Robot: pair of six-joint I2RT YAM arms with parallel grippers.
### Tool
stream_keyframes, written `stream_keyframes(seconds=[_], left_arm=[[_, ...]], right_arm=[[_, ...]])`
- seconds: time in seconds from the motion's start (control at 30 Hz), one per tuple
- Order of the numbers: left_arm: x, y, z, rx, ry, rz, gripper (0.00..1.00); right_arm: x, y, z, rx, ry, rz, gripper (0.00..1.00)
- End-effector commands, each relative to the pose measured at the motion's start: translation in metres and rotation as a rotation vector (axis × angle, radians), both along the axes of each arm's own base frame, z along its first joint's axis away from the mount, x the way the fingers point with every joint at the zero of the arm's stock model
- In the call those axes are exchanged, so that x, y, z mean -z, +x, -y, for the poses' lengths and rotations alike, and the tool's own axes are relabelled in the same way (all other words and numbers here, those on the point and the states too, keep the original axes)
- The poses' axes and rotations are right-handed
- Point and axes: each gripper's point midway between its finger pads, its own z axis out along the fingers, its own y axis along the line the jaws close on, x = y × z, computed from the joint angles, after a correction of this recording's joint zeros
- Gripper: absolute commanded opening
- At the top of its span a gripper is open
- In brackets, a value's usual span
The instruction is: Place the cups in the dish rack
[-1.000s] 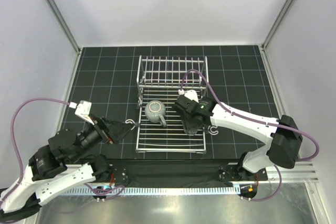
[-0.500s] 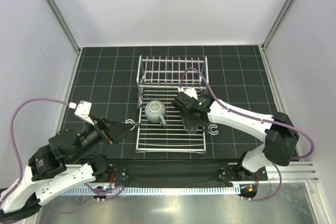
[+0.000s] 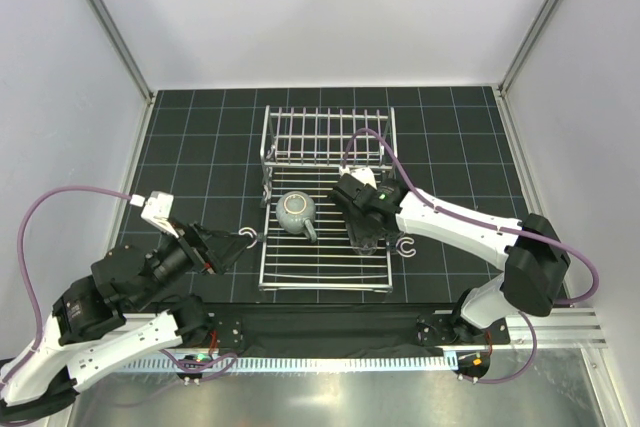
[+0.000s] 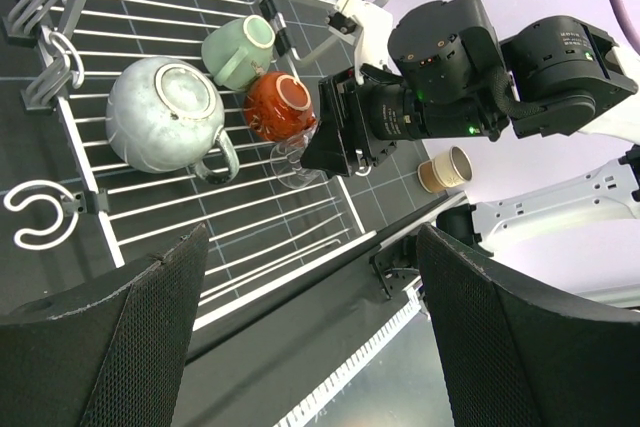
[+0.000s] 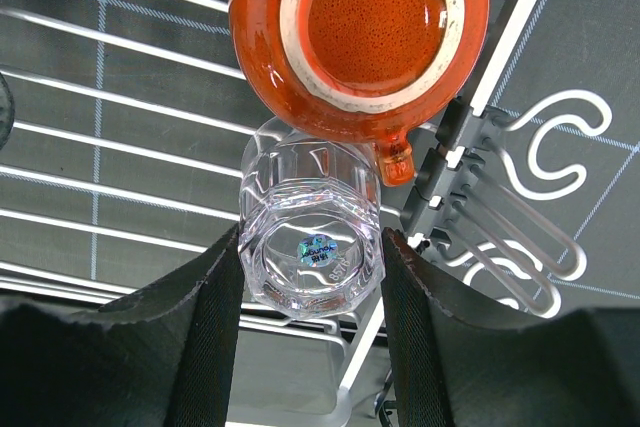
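- Three of the five cups sit on the dish rack's [image 3: 300, 269] flat base: a pale grey-green round mug [image 4: 165, 112], a mint-green mug [image 4: 240, 47] and a glossy orange-brown mug [image 4: 280, 105].
- Seen from the left wrist, the mint-green one lies at 11 o'clock from the orange one and the grey-green one at 9 o'clock.
- The fourth is in hand. The right gripper [image 5: 312, 239] has its fingers pressed to both sides of the small clear glass [image 5: 312, 217], which is upside down at 6 o'clock from the orange mug and looks to touch it.
- I cannot tell whether the glass rests on the rods yet.
- Left to do, I'd judge: let go of the glass, then fetch the cream tumbler [image 4: 445, 169], which stands on the table outside the rack at 4 o'clock from the orange mug.
- The left gripper [image 3: 225, 247] hangs wide open and empty at the rack's 8 o'clock corner.
- The rack is thin silver wire with parallel rods and an upright barred back.
- The mugs are glazed ceramic, the grey-green one squat and rounded.
- The glass is faceted and carries a sticker on its base.
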Motion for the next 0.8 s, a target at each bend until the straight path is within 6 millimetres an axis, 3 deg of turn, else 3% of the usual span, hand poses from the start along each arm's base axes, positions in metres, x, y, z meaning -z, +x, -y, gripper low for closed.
stream_keyframes(seconds=[0.0, 0.13, 0.33, 0.53, 0.77], left_arm=[[-0.008, 0.002, 0.0, -0.006, -0.002, 0.015, 0.82], [-0.007, 0.001, 0.002, 0.001, -0.003, 0.007, 0.82], [-0.007, 0.001, 0.004, 0.006, -0.005, 0.001, 0.82], [-0.007, 0.0, 0.006, 0.015, -0.011, -0.008, 0.81], [-0.006, 0.001, 0.009, 0.017, -0.009, -0.013, 0.81]], right_arm=[[-0.013, 0.013, -0.008, -0.004, 0.051, 0.061, 0.45], [-0.019, 0.011, -0.007, -0.008, 0.068, 0.069, 0.59], [-0.024, 0.011, -0.006, -0.014, 0.078, 0.079, 0.7], [-0.039, 0.005, -0.002, -0.006, 0.11, 0.097, 0.72], [-0.068, -0.007, 0.023, 0.021, 0.146, 0.158, 0.71]])
